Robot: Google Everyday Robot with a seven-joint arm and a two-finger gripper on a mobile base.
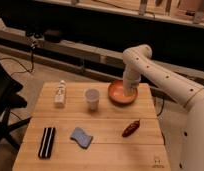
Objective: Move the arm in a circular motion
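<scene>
The arm (160, 77) is large and white, made of thick rounded segments with small dark dots. It comes in from the right, bends at a bulbous joint (137, 54) and points straight down. Its pale tip, the gripper (128, 91), hangs, in the view, in front of an orange bowl (116, 95) at the back right of the wooden table (110, 150). Whether the tip touches the bowl's bottom cannot be told.
On the table stand a white cup (92, 99) left of the bowl and a small bottle (60, 93) at the back left. A black striped block (46, 141), a blue sponge (81, 137) and a red-brown object (131, 128) lie near the front. A dark chair (5, 107) stands at the left.
</scene>
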